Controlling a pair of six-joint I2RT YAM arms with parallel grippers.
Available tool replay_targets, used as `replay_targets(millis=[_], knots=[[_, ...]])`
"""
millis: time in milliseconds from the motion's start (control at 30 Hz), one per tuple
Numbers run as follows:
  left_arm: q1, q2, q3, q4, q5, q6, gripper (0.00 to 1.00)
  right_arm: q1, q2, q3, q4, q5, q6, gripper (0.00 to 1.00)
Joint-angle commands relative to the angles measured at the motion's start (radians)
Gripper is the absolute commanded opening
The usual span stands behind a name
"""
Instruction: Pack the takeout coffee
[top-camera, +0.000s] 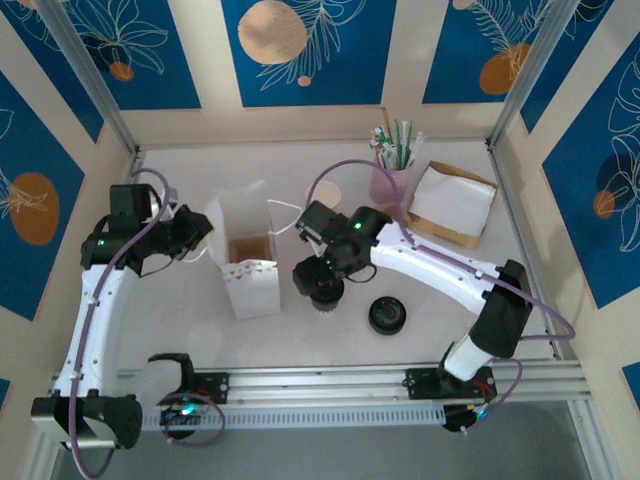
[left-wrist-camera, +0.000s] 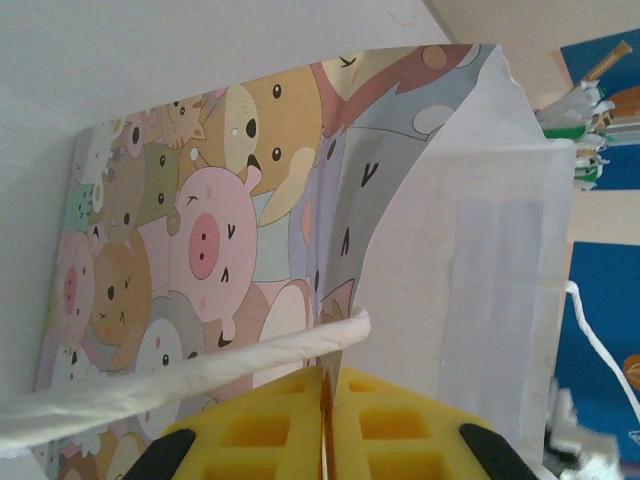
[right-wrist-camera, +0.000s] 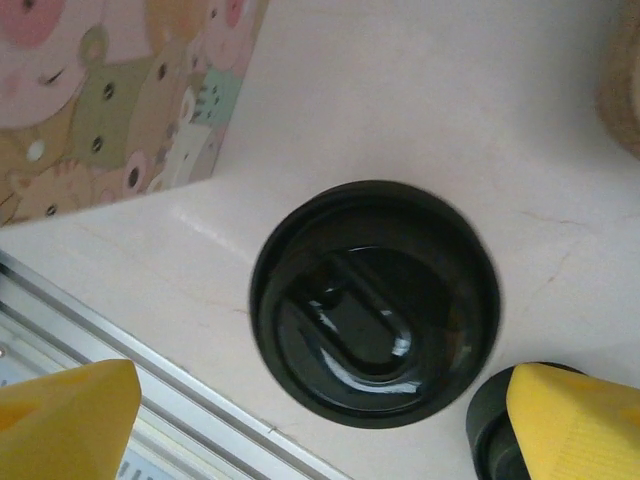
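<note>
Your left gripper (left-wrist-camera: 325, 420) is clamped shut on the paper bag's rim. Your right gripper (right-wrist-camera: 320, 420) gapes wide over the takeout coffee (right-wrist-camera: 375, 300), just beside the bag, toward the table's (top-camera: 450, 330) near edge. You're at the grasp: lower, then close around the cup.

The right claw (right-wrist-camera: 320, 428) hangs wide open above the takeout coffee (right-wrist-camera: 375, 300), which stands on the pale surface (right-wrist-camera: 400, 100) near a cartoon-print bag (right-wrist-camera: 110, 100).

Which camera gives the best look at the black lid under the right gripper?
The right wrist view: the black lid fills the middle, close up, under the open right gripper, its raised centre clear. From the top external view the gripper covers most of it. The left wrist view faces the cartoon bag.
</note>
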Motion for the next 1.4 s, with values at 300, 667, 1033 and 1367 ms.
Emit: replay_targets(millis=[300, 667, 1033, 1367], knots=[[0.015, 0.02, -0.006, 0.044, 0.032, -0.034, 0.1, -0.069, -0.03, -0.019, 0.015, -0.069, -0.369, 0.9], [0.021, 0.031, 0.004, 0.033, 0.023, -0.016, 0.12, -0.046, -0.061, -0.13, 0.092, -0.087, -0.437, 0.87], [0.023, 0.027, -0.003, 0.037, 0.021, -0.015, 0.12, -0.028, 0.0, -0.126, 0.101, -0.066, -0.381, 0.86], [0.024, 0.025, -0.005, 0.036, 0.022, -0.012, 0.12, -0.027, 0.031, -0.123, 0.094, -0.044, -0.36, 0.85]])
